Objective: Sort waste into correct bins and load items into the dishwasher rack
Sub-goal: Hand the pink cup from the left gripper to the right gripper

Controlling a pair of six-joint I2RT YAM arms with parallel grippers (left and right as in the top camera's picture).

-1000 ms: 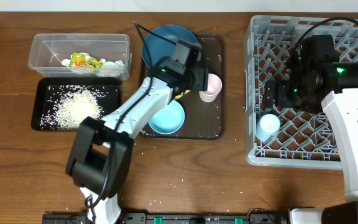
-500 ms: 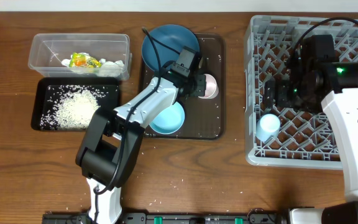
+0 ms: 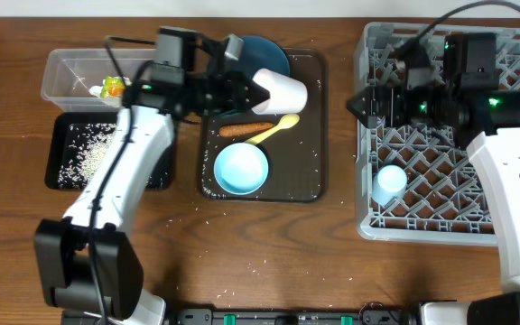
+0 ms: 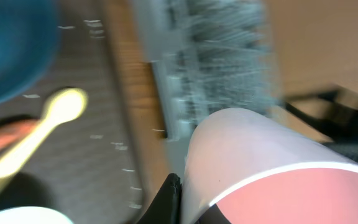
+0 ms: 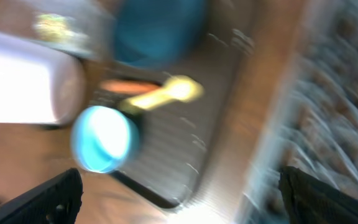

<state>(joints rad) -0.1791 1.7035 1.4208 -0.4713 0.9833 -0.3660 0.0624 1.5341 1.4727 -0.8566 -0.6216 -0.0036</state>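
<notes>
My left gripper is shut on the rim of the pink cup, which hangs on its side above the brown tray; one finger presses on the cup's wall. Below it on the tray lie the orange-brown stick, the yellow spoon and the pale blue bowl. The dark blue plate is partly hidden behind the arm. My right gripper stands open over the left edge of the grey rack, where the small light blue cup lies.
The brown serving tray lies in the middle. The clear tub at the back left holds the yellow-green wrapper and white scraps. In front of it the black tray holds rice. Stray grains lie on the table.
The left gripper closed on the pink cup and lifted it off the tray, uncovering the stick and the spoon. The right arm swung its gripper to the rack's left edge.
</notes>
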